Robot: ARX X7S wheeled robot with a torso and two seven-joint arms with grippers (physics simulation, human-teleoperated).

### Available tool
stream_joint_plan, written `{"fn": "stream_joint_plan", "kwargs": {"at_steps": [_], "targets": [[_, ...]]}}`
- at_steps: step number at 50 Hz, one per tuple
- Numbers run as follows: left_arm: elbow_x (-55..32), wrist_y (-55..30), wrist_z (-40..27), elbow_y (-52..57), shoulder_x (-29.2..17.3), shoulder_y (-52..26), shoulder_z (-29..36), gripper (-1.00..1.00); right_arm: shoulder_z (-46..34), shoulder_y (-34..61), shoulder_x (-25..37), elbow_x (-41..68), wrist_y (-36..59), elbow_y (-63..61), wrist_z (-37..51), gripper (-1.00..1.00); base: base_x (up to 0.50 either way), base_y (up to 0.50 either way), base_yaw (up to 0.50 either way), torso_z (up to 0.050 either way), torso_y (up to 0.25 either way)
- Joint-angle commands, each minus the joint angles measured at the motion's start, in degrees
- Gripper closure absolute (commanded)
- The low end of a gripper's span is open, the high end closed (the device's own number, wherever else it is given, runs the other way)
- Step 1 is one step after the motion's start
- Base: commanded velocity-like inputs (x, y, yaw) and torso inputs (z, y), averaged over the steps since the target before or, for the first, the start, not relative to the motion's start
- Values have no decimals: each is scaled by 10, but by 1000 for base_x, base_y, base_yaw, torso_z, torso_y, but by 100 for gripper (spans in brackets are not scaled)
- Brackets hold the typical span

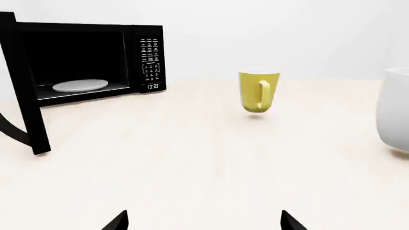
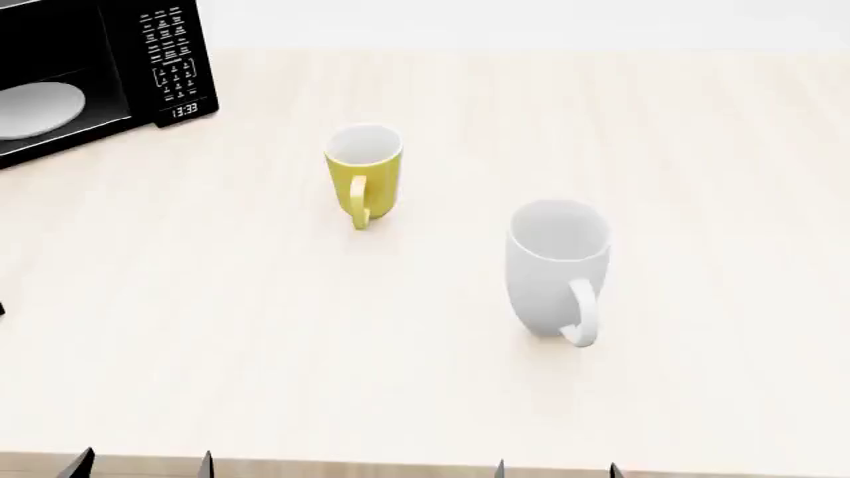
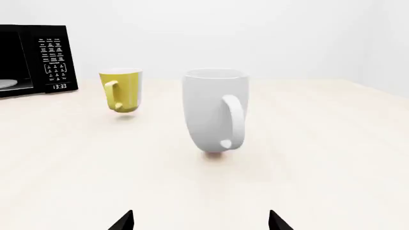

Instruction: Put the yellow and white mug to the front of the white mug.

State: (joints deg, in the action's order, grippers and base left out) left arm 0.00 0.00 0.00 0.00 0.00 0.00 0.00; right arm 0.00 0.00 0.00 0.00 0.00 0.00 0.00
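The yellow and white mug (image 2: pixel 362 174) stands upright on the pale table, its yellow handle toward the near edge; it also shows in the left wrist view (image 1: pixel 258 92) and the right wrist view (image 3: pixel 120 90). The larger white mug (image 2: pixel 556 267) stands upright to its right and nearer, handle toward the near edge; it also shows in the right wrist view (image 3: pixel 215 111) and at the edge of the left wrist view (image 1: pixel 394 110). My left gripper (image 2: pixel 143 465) and right gripper (image 2: pixel 555 470) are open and empty at the table's near edge, far from both mugs.
A black microwave (image 2: pixel 94 75) stands at the back left with its door (image 1: pixel 24 86) open and a white plate (image 1: pixel 80 86) inside. The pale table (image 2: pixel 718 199) runs to a near edge by the grippers.
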Motion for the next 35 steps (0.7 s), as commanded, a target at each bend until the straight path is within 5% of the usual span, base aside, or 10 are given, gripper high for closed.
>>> {"fn": "stream_joint_plan", "kwargs": {"at_steps": [1, 23, 35], "targets": [[-13, -16, 1, 23, -13, 6, 12, -100, 8, -16, 11, 32, 21, -22, 8, -100, 0, 0, 0, 0, 0], [-43, 1, -9, 42, -46, 14, 44, -100, -23, -45, 47, 2, 46, -94, 72, -100, 0, 0, 0, 0, 0], [-50, 4, -18, 36, -62, 7, 45, -100, 75, -79, 86, 68, 53, -149, 89, -100, 0, 0, 0, 0, 0]]}}
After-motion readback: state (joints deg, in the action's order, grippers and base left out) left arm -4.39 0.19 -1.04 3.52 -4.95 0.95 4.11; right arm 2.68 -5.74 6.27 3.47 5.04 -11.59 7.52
